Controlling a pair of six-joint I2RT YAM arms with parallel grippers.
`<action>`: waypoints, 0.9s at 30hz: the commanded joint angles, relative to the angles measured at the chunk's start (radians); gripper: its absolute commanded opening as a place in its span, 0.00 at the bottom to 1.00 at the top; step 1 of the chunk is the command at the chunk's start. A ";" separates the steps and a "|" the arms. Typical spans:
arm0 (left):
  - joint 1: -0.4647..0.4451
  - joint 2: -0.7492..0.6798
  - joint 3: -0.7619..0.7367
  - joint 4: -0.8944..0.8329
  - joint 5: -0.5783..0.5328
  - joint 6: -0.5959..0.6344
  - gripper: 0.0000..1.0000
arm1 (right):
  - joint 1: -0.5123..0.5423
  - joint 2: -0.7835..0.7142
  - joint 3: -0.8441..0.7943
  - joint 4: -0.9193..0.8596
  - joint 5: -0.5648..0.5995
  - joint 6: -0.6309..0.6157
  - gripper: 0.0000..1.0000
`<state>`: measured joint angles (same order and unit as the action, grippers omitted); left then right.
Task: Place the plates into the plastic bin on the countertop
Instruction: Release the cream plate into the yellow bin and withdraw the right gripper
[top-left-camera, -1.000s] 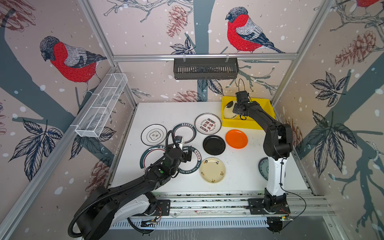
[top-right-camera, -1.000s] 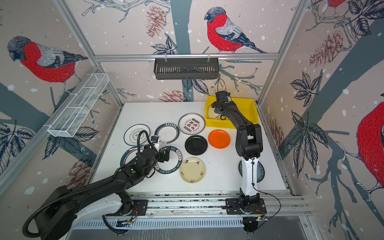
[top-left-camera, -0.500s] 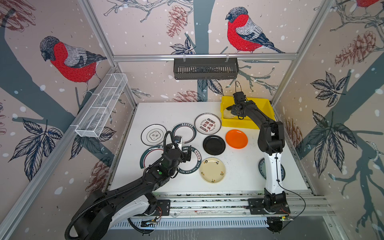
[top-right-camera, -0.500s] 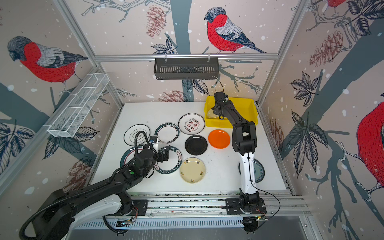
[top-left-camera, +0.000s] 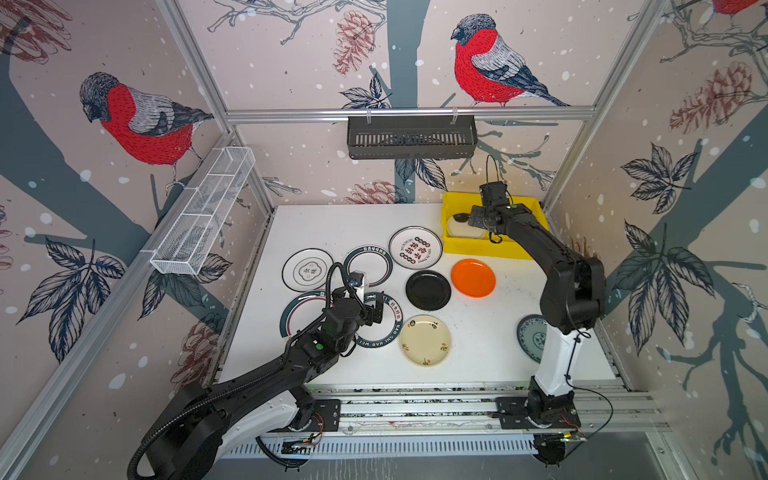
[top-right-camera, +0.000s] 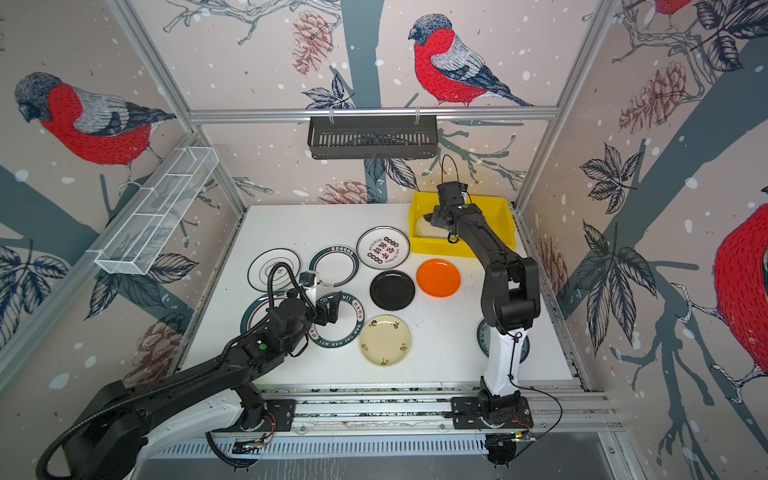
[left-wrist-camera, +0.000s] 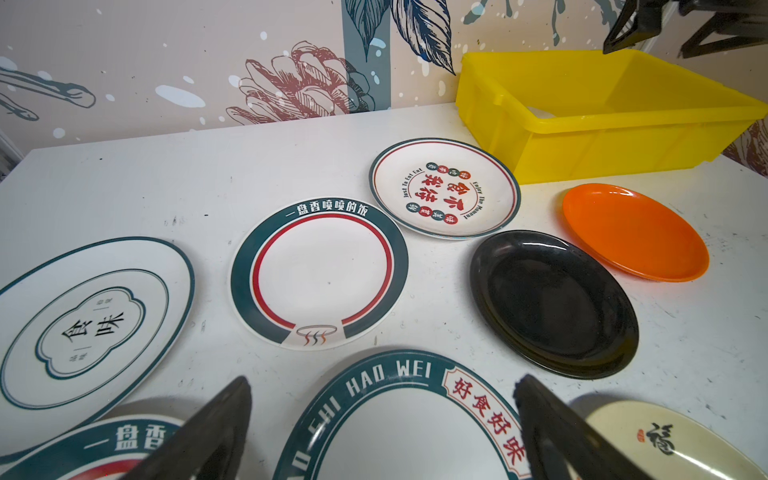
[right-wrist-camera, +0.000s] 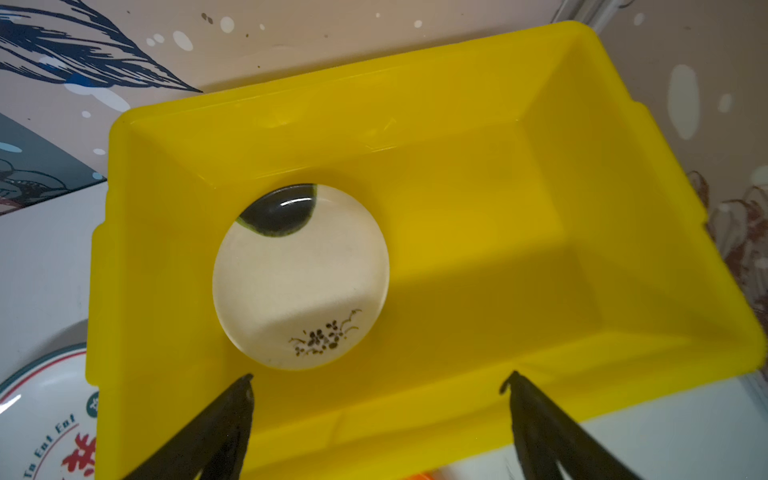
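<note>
Cream floral plate (right-wrist-camera: 299, 278) lies inside the yellow bin (right-wrist-camera: 540, 166) — right gripper (right-wrist-camera: 381, 375) over the bin, jaws apart, empty; left gripper (left-wrist-camera: 383, 379), well away, likewise apart.

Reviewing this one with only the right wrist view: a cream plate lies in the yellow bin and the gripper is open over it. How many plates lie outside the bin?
Observer: Nine, spread over the countertop in both top views.
Operator: Any that are easy to miss?
Observer: A blue-patterned plate, partly hidden behind the right arm.
Operator: And the other arm?
Observer: The left gripper is open and holds nothing, poised over the green-rimmed HAO WEI plate.
</note>
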<state>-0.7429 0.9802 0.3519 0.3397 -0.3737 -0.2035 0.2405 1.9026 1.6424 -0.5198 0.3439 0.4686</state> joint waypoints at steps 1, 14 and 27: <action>-0.001 0.007 0.006 0.057 0.038 -0.020 0.98 | -0.007 -0.122 -0.138 0.058 0.042 0.014 0.97; -0.001 0.001 -0.017 0.166 0.229 -0.053 0.98 | 0.013 -0.633 -0.636 -0.030 -0.053 0.183 0.98; -0.001 0.091 -0.008 0.268 0.404 -0.155 0.98 | 0.014 -0.792 -0.905 0.028 -0.134 0.251 0.98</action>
<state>-0.7429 1.0607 0.3416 0.5217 -0.0246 -0.3153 0.2539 1.1152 0.7647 -0.4988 0.2279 0.6876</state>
